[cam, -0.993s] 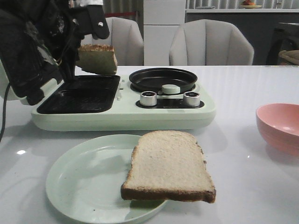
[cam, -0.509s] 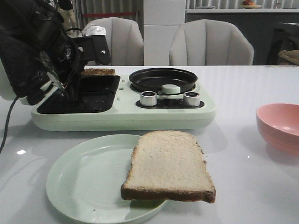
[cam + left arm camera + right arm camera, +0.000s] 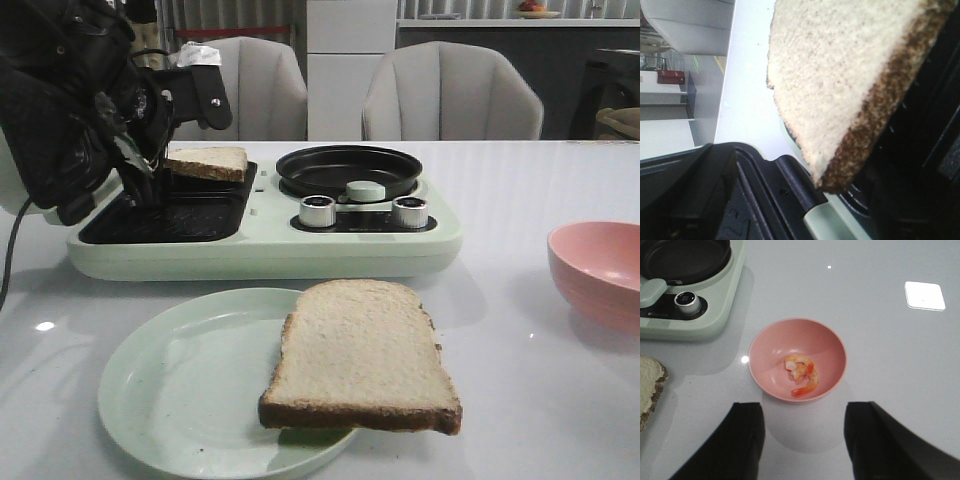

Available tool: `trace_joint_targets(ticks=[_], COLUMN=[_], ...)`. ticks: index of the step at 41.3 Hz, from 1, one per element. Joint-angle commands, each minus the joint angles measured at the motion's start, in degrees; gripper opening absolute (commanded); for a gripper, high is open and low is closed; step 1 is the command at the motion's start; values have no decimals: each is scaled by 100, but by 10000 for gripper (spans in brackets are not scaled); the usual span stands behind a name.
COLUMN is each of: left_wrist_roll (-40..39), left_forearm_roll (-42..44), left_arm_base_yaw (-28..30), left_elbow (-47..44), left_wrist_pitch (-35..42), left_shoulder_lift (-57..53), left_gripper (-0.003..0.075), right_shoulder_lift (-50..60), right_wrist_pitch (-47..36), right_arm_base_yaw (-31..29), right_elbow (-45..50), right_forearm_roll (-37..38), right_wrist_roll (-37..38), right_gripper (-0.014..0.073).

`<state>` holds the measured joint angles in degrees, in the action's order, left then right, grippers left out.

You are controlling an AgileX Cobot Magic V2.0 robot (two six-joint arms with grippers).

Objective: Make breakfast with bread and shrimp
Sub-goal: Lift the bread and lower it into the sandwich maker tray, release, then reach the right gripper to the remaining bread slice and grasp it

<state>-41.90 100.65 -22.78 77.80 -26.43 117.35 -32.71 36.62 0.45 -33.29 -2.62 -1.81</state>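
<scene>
Left pincer releases one bread slice on the grill plate. Second slice remains plated; shrimp remains in bowl. Right pincer is open, empty.

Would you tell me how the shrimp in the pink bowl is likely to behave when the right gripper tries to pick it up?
The shrimp looks small, curled and glossy, so it is probably light and may slip between fingers. It lies loose at the bottom of the pink bowl, whose curved wall could let it slide away. The open right gripper hovers short of the bowl.
</scene>
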Motion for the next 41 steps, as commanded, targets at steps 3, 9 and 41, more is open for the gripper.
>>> trace_joint_targets(ticks=[3, 9, 41], left_wrist_roll=[-112, -112, 2707], left_forearm_roll=[87, 77, -7601], left_arm_base_yaw=[-196, -488, -2036], left_elbow=[-29, -436, -1347], left_wrist_pitch=[-290, -496, -2239], left_shoulder_lift=[-805, -1342, -4455], left_gripper=[570, 570, 570], right_shoulder_lift=[-46, -46, -46], right_wrist_pitch=[-392, -392, -392], right_arm_base_yaw=[-39, -39, -39], right_elbow=[-157, -157, -157], right_forearm_roll=[12, 12, 12], right_wrist_roll=[-28, -28, -28], right_gripper=[477, 477, 477])
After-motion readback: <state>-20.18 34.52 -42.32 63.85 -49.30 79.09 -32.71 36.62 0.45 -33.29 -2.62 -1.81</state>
